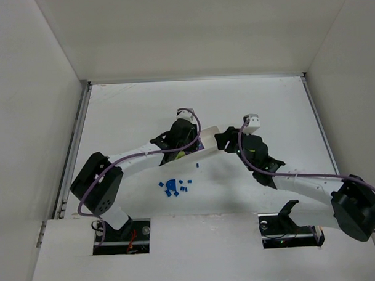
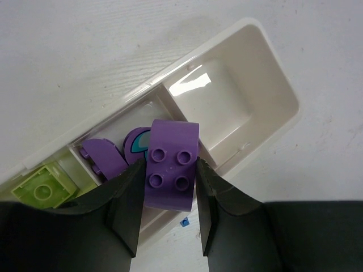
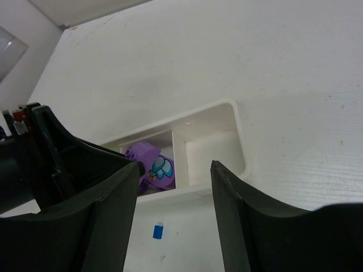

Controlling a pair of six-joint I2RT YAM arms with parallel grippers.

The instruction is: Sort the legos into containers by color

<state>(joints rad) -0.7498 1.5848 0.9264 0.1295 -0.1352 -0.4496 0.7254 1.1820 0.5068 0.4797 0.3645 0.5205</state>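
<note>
My left gripper [image 2: 170,175] is shut on a purple four-stud brick [image 2: 173,141] and holds it over the middle compartment of the white tray [image 2: 283,96]. That compartment holds more purple pieces [image 2: 103,156], one with a teal print [image 2: 136,147]. A yellow-green brick [image 2: 42,190] lies in the compartment on the left. The end compartment [image 2: 227,102] is bare. My right gripper [image 3: 174,192] is open and empty, hovering near the tray's [image 3: 241,144] end, with the printed purple block [image 3: 161,170] between its fingers in view. In the top view the left gripper is over the tray [image 1: 209,137] and the right one at its right end.
Several tiny blue bits and a blue fan-shaped piece [image 1: 171,186] lie on the table in front of the tray. One stray blue bit [image 3: 158,231] lies close to the tray's near wall, also in the left wrist view [image 2: 184,222]. White walls enclose the table.
</note>
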